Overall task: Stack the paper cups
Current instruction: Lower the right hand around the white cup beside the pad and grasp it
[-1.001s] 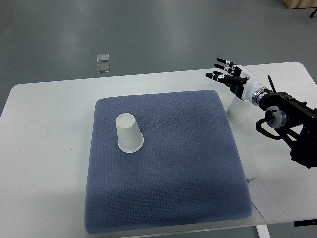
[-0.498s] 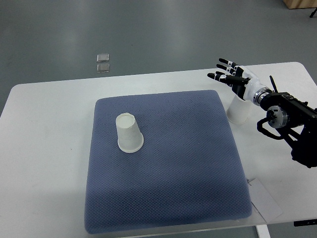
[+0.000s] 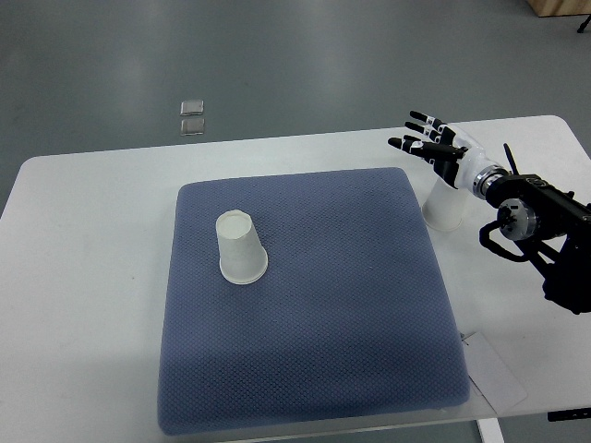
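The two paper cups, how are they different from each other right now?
The cup on the mat stands on the blue mat, in full view with nothing near it. The cup by the mat's edge stands on the white table, partly hidden under the open right hand. Both are white, and both seem to stand upside down.

**Cups apart, one on the mat, one off it**

A mat [image 3: 314, 314] lies on the table [image 3: 83, 277]. One upturned paper cup [image 3: 241, 247] stands on the mat's left part. Another cup [image 3: 443, 207] stands on the table just beside the mat's far right corner, under the right hand [image 3: 434, 148].
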`<state>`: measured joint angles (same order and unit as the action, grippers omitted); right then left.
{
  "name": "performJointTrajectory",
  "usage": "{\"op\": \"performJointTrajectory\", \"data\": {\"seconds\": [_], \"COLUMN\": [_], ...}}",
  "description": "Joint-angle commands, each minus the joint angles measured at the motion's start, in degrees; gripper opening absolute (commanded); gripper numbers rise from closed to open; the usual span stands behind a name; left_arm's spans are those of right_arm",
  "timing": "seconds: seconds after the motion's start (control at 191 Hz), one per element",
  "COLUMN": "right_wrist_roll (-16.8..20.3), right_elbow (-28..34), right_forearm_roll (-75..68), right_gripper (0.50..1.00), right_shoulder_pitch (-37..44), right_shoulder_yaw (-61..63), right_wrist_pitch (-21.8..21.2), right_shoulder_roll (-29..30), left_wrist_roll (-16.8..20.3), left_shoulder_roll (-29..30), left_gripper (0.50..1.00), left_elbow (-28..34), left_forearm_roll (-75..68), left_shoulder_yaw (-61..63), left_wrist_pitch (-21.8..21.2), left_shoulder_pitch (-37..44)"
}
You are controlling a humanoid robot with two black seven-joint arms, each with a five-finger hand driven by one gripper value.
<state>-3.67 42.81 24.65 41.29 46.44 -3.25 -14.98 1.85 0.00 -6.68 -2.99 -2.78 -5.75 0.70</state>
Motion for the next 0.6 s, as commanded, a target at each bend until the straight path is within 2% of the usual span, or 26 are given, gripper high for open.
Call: {"op": "performJointTrajectory", "data": {"seconds": [0.0,0.183,0.377,0.43,0.435,0.445,0.597], "right_wrist_roll": [0.1,0.2,0.0,0.0,-0.5,-0.7,-4.4], "right_elbow": [0.1,0.1,1.0,1.0,1.0,1.1,3.1], "right_forearm_roll": [0.5,2.7,15.5,15.5,19.3,20.2,33.6], "right_gripper": [0.932,0.93,0.928,0.928,0.928,0.928,0.928], "right_shoulder_pitch": [0.6,3.2,5.1,5.1,5.5,5.6,5.7], "right_shoulder_yaw": [-0.1,-1.2,-1.3,-1.3,-1.3,-1.3,-2.6], "right_wrist_pitch": [-0.2,-4.4,-11.5,-11.5,-13.4,-13.8,-16.7], "right_shoulder_roll": [-0.3,-3.9,-8.8,-8.8,-10.2,-10.6,-13.9], "left_wrist_roll": [0.0,0.0,0.0,0.0,0.0,0.0,0.0], "left_shoulder_roll": [0.0,0.0,0.0,0.0,0.0,0.0,0.0], "left_gripper": [1.0,1.0,1.0,1.0,1.0,1.0,1.0], "left_elbow": [0.0,0.0,0.0,0.0,0.0,0.0,0.0], "left_forearm_roll": [0.0,0.0,0.0,0.0,0.0,0.0,0.0], "left_shoulder_yaw": [0.0,0.0,0.0,0.0,0.0,0.0,0.0], "left_wrist_pitch": [-0.1,-0.1,0.0,0.0,0.0,0.0,0.0], "left_shoulder_pitch": [0.0,0.0,0.0,0.0,0.0,0.0,0.0]}}
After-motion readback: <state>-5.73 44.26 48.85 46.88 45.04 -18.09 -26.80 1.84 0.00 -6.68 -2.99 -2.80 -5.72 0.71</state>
